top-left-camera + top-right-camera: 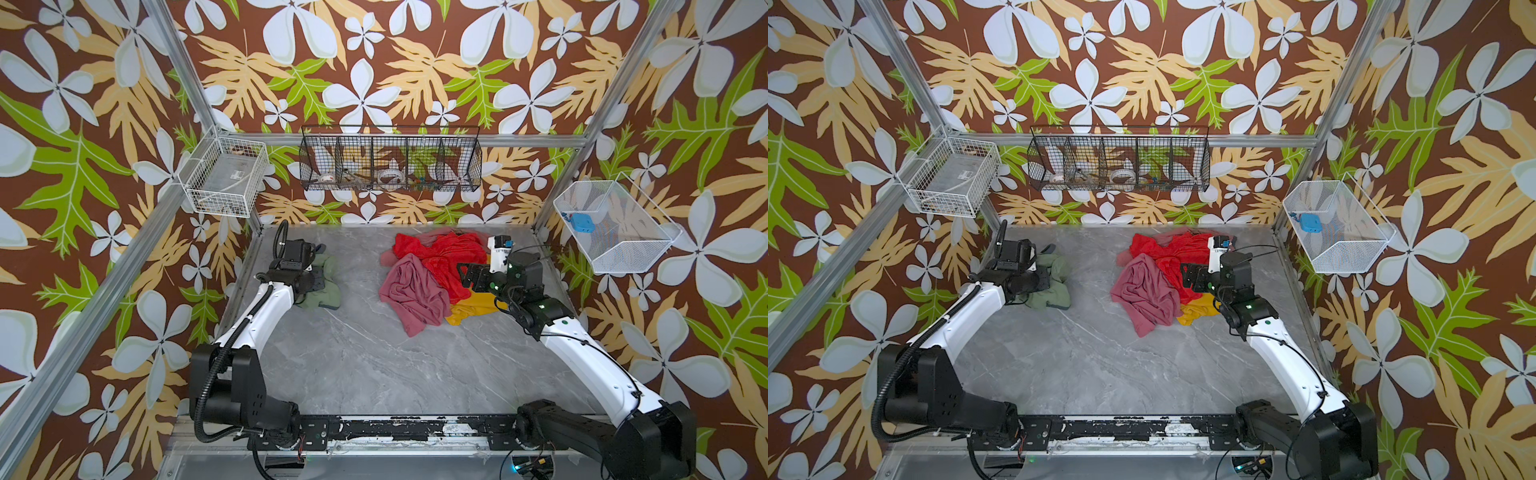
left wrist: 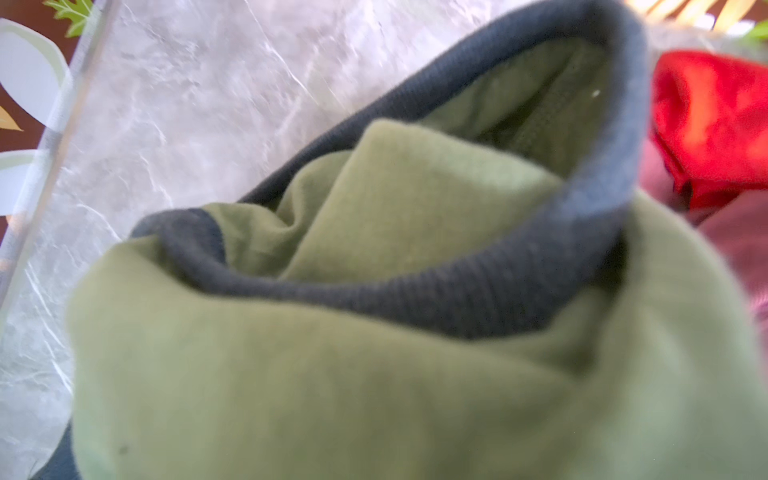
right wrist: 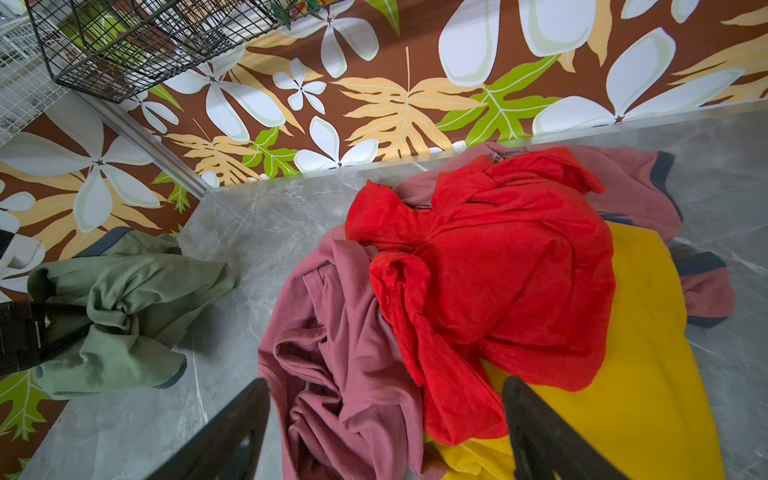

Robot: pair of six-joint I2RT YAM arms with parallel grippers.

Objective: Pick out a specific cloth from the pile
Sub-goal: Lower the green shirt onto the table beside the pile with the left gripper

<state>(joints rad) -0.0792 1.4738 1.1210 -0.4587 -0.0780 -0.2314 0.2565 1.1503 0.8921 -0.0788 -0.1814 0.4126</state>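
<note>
Sage-green cloth (image 1: 329, 287) is out: held above the table (image 1: 353, 365), well clear of the pile (image 1: 415, 286). I read left gripper (image 3: 75, 326) clenched on it, right gripper (image 3: 386, 390) spread and empty over the pile. Only release left, probably.

Overhead view of a grey marbled desk (image 1: 353, 365) walled in by brown wallpaper with white flowers and green leaves. A green cloth (image 1: 328, 293) hangs crumpled near the desk's back left corner, well apart from the pile (image 1: 436, 274). The left tool (image 1: 315, 279) holds it up and hides part of it. The pile lies by the back edge, right of centre. It has a red cloth (image 1: 440, 249) on top, a pink cloth (image 1: 411, 291) spilling toward the desk's middle, and a yellow cloth (image 1: 469, 313) poking out at the front. The right tool (image 1: 466, 276) hangs over the red cloth's right side. Wire baskets hang on the walls: a white left basket (image 1: 226, 176), a black basket (image 1: 390, 160) at the back, and a white right basket (image 1: 615, 232) holding a blue object (image 1: 579, 222).
</note>
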